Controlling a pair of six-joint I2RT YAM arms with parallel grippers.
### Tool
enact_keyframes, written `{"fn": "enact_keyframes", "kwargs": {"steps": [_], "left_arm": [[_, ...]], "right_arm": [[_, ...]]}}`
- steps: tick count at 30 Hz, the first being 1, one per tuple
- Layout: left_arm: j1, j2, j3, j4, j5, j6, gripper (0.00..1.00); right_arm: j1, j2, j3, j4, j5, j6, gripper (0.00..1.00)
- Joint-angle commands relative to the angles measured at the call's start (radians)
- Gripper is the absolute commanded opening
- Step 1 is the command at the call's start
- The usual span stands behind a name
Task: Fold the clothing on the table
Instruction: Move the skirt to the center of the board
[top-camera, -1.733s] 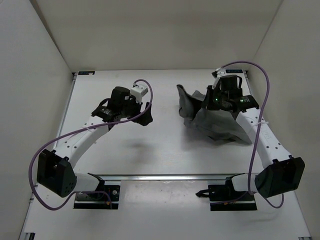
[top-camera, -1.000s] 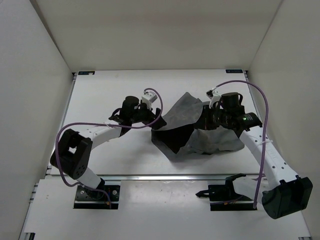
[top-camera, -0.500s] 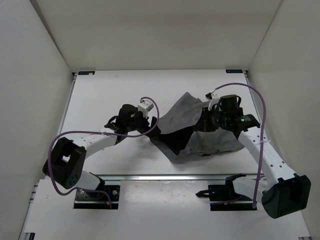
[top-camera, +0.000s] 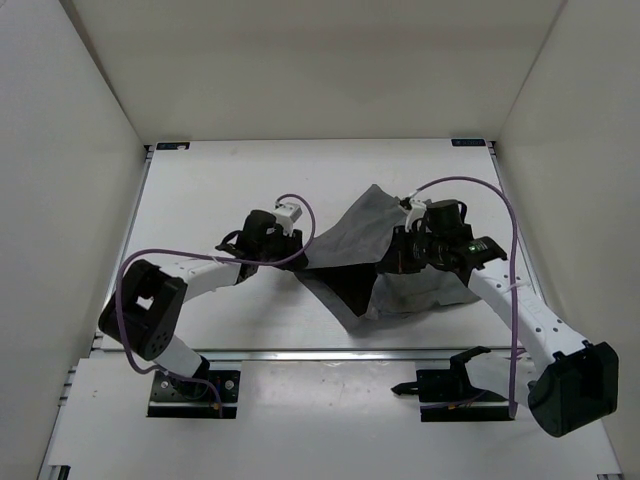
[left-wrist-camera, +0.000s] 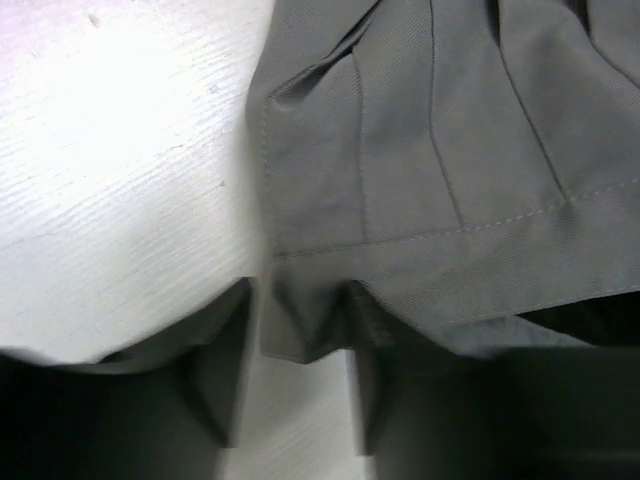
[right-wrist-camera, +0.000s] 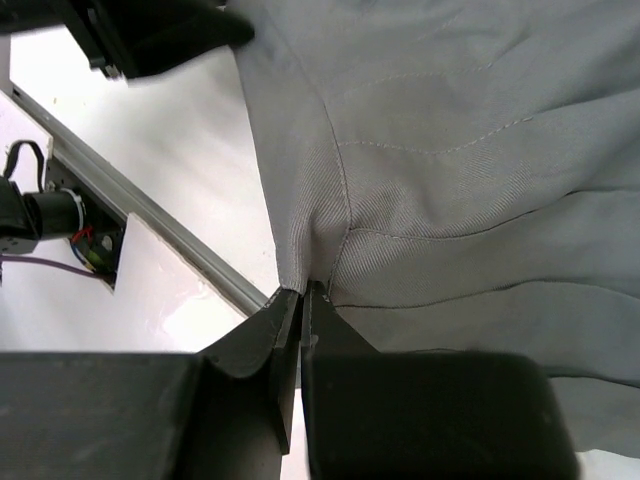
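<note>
Grey garment (top-camera: 365, 225) lies bunched right of centre on the table (top-camera: 200, 190), with a gripper at each side.
Right gripper (right-wrist-camera: 300, 295): fingers pressed together, pinching a fold at a stitched seam, and the cloth rises to a peak there. Left gripper (left-wrist-camera: 300, 330): fingers spread, straddling a hem corner at the garment's left edge; can't tell if either finger touches it. The garment's near tip sits close to the table's front edge, its far side well short of the back edge. Long creases run along the cloth.

site: robotics lab | proof — white booth walls (top-camera: 90, 100); arms (top-camera: 200, 272) bolted to table (top-camera: 200, 180)
</note>
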Motion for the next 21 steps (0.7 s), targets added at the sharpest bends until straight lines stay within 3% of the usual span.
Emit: {"fn": "enact_keyframes", "kwargs": {"steps": [1,3,4,5,7,10,13,15,21], "left_arm": [[-0.005,0.004,0.047,-0.014,0.01,-0.012,0.46],[-0.008,0.006,0.058,-0.017,0.005,-0.022,0.2],[-0.004,0.012,0.054,-0.023,0.013,-0.025,0.14],[-0.008,0.015,0.073,-0.029,-0.002,-0.026,0.01],[-0.014,0.027,0.087,-0.058,-0.025,-0.023,0.0],[-0.014,0.028,0.11,-0.075,-0.063,-0.008,0.0],[0.015,0.043,0.116,-0.081,-0.061,0.001,0.0],[0.044,0.047,0.121,-0.083,-0.079,0.009,0.0],[0.119,0.072,0.143,-0.135,-0.128,0.0,0.0]], "right_arm": [[0.02,-0.032,-0.034,0.061,-0.007,0.027,0.0],[0.026,-0.026,-0.08,0.075,-0.006,0.029,0.0],[0.038,-0.033,-0.083,0.09,-0.007,0.033,0.01],[0.037,-0.027,-0.097,0.092,0.0,0.041,0.06],[0.045,-0.029,-0.119,0.093,0.008,0.039,0.21],[0.066,-0.032,-0.151,0.075,0.04,0.05,0.62],[0.072,-0.05,-0.188,0.057,0.039,0.081,0.83],[0.086,-0.096,-0.232,0.063,0.053,0.122,0.9],[0.089,-0.168,-0.368,0.07,0.053,0.246,0.89]]}}
